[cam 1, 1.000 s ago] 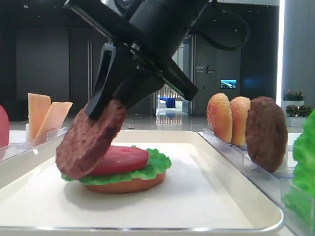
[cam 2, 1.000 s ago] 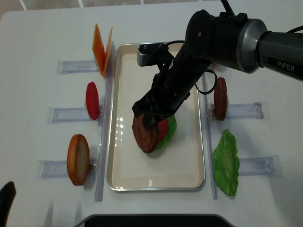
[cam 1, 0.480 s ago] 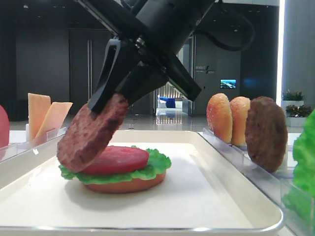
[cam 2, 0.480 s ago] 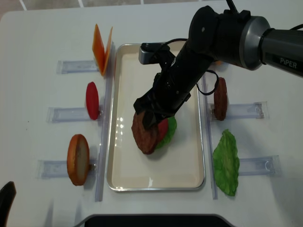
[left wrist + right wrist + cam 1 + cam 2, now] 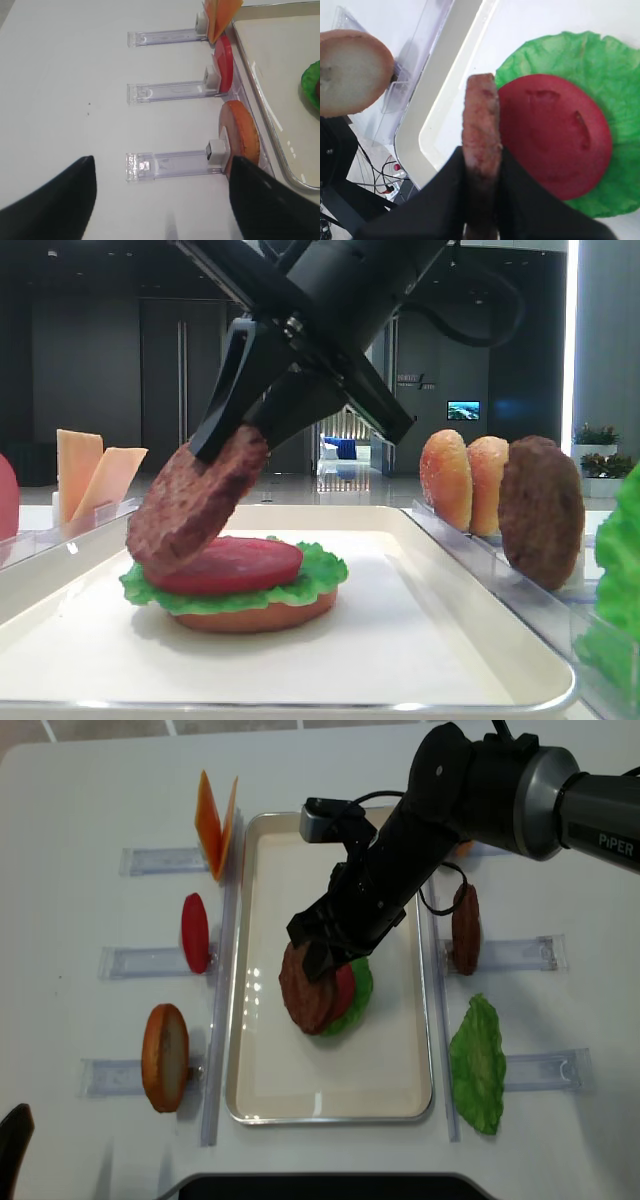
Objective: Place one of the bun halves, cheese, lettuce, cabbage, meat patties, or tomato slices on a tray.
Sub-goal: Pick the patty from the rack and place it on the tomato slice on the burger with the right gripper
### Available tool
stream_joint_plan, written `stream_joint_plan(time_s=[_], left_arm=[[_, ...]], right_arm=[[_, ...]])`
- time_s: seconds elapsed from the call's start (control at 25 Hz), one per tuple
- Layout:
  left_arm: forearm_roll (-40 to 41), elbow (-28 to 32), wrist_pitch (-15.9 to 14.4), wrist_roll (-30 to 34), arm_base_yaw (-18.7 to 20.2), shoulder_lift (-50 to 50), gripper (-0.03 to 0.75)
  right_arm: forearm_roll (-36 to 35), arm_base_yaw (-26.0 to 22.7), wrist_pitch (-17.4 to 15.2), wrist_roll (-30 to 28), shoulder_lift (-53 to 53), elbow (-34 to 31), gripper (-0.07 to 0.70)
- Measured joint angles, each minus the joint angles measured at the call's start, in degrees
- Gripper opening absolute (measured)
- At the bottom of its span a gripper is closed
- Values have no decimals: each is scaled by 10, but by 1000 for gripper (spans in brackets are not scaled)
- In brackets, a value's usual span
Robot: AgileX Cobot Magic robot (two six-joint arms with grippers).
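White tabletop (image 5: pixel 90 850) carries the cream tray (image 5: pixel 258 1060), where the right fingers (image 5: pixel 470 185) pinch a meat patty (image 5: pixel 195 502) by its rim — tilted, its low edge touching the tomato slice (image 5: pixel 240 562) on lettuce (image 5: pixel 312 575) and bun (image 5: pixel 262 616). Left fingers (image 5: pixel 250 200) stand wide apart, holding nothing.

brown patty (image 5: pixel 196 502), red tomato (image 5: pixel 240 564), green lettuce (image 5: pixel 310 575)
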State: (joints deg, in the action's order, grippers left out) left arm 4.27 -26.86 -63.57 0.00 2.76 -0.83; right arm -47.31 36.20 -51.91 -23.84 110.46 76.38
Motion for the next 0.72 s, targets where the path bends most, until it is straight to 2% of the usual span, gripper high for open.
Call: stream_joint_plan(time_s=[0.72], left_arm=[[0,0,0,0,0,0,632]], right_arm=[[0,-13,10,-15,0,0,108]])
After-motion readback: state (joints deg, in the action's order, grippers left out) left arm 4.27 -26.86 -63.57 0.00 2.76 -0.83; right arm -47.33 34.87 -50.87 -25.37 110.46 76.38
